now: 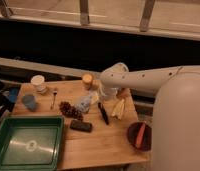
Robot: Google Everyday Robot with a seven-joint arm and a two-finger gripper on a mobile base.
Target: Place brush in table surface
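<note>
A green tray [4,146] was seen far left of the gripper [100,97] and nearer the camera, filling the front-left corner of the table surface [106,146]. A blue cup [29,102] and a white cup [38,83] were set well left of the gripper, near the left and back edges. A fork [54,98] was laid closer in, then a dark red cluster [70,110] and a black block [80,126] left of and in front of the gripper. A pale blue packet [84,103] was found just beside it. The gripper was held over the back-right part of the table. Whether anything was gripped could not be told. The brush [104,114] was seen directly below it, slanted toward the front edge. Bare wood was left open in front of it. A yellow bundle [118,108] was placed just right of it. A dark bowl [138,136] sat farther right, by the front-right corner.
</note>
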